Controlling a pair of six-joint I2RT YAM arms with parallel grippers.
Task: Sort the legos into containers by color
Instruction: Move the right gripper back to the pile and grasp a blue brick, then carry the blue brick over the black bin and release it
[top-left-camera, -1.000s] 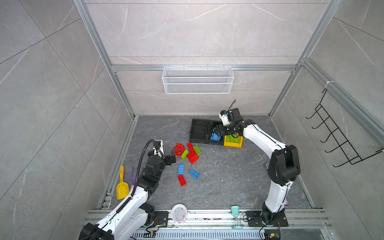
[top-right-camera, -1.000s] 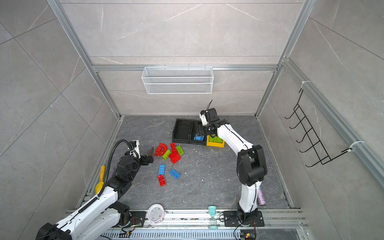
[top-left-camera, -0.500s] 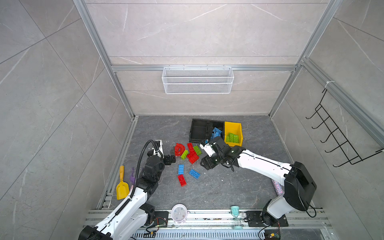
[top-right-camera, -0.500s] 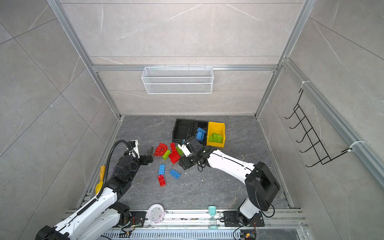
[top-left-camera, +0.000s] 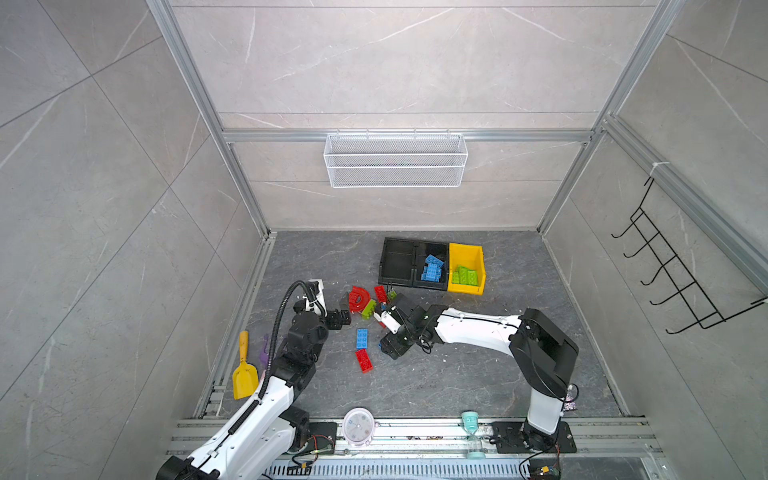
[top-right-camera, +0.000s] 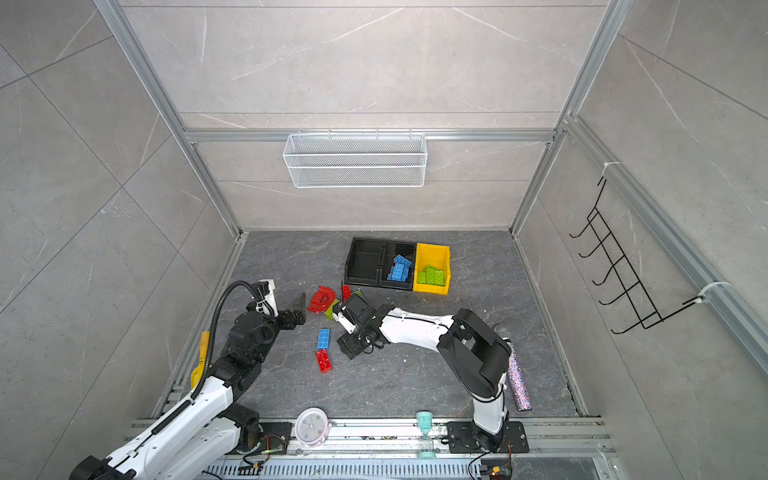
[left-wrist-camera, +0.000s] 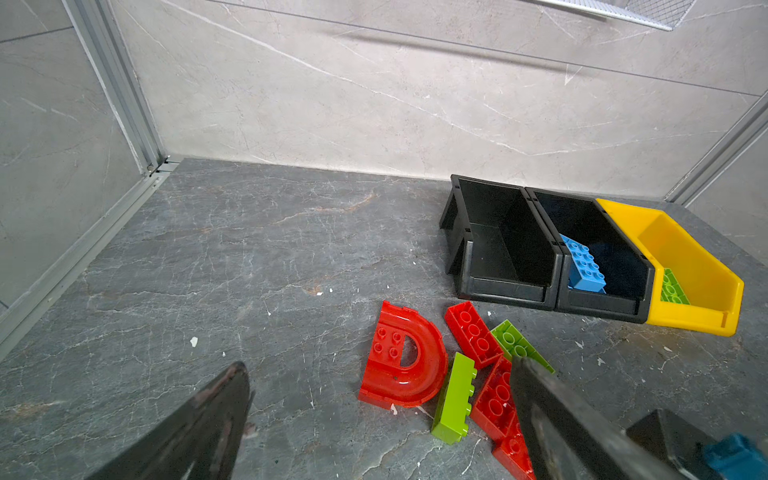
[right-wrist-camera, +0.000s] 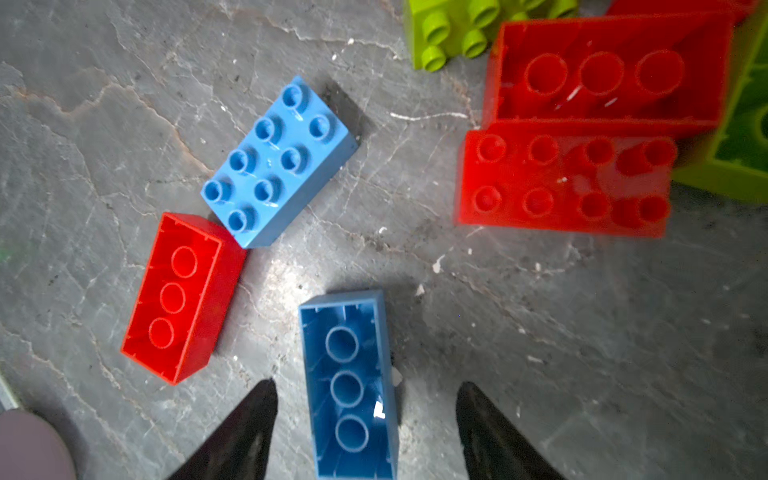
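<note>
Low over a grey stone-look floor (top-left-camera: 457, 374), the right gripper (right-wrist-camera: 365, 388), pointed straight down, black fingers (right-wrist-camera: 245, 436) spread partway to either side of an upside-down dark blue plastic brick (right-wrist-camera: 349, 386). Bare floor visible between each fingertip and the brick's long walls; nothing gripped.

Just past it, lying studs up, a light blue eight-stud brick (right-wrist-camera: 278, 162), one corner touching a hollow-side-up red brick (right-wrist-camera: 183, 297). Farther along, in a loose heap, a red studded brick (right-wrist-camera: 565, 183) against a second upturned red brick (right-wrist-camera: 602, 70), with a lime green studded brick (right-wrist-camera: 453, 29) at the edge of the right wrist view.

On the other side of the heap, the left gripper (left-wrist-camera: 379, 369), spread to its widest and holding nothing, aimed toward a red arch-shaped brick (left-wrist-camera: 388, 347). Just beside the arch, a lime green brick on its side (left-wrist-camera: 455, 399). One finger overlapping the heap in the left wrist view; contact impossible to judge.

Near the back wall, in a touching row: a black open-top plastic bin (top-left-camera: 395, 257) on the left, a second black bin (top-left-camera: 428, 249) in the middle with blue bricks (top-left-camera: 432, 268) inside, and a yellow sloped-front bin (top-left-camera: 465, 251) on the right with lime green bricks (top-left-camera: 465, 275) inside.

By the left rail, well apart from the heap, a yellow toy shovel (top-left-camera: 245, 374).
</note>
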